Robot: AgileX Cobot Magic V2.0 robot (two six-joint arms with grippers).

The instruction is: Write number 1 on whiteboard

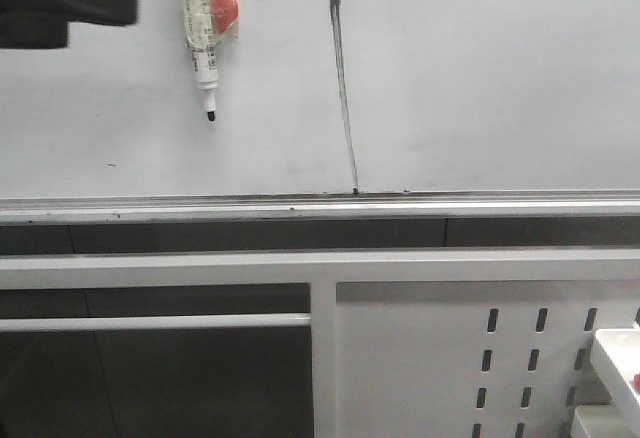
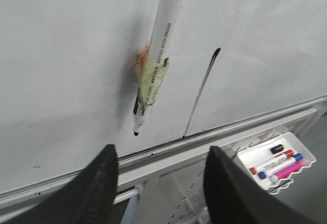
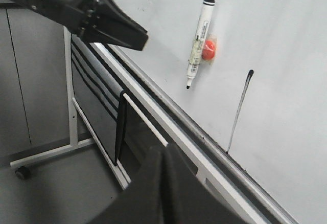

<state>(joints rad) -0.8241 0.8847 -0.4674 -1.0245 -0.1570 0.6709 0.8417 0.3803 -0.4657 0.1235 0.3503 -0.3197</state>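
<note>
Number 1 (image 1: pixel 343 88) is on the whiteboard (image 1: pixel 500 78) — thin, slightly slanted black stroke, blob at its top end, foot touching the silver rail (image 1: pixel 320 205) on the bottom edge. Marker pen (image 1: pixel 200 28) with a red ball (image 1: pixel 224 6) taped on sits against the board near its bottom edge, tip down, apart from the stroke. White tray (image 2: pixel 277 162) below the rail holds four markers. Left gripper (image 2: pixel 161 180) released, jaws wide, holding nothing. Right gripper (image 3: pixel 164 183) — fingers pressed together.

Grey floor (image 3: pixel 56 183), white wheeled stand (image 3: pixel 70 106) (castor visible)
</note>
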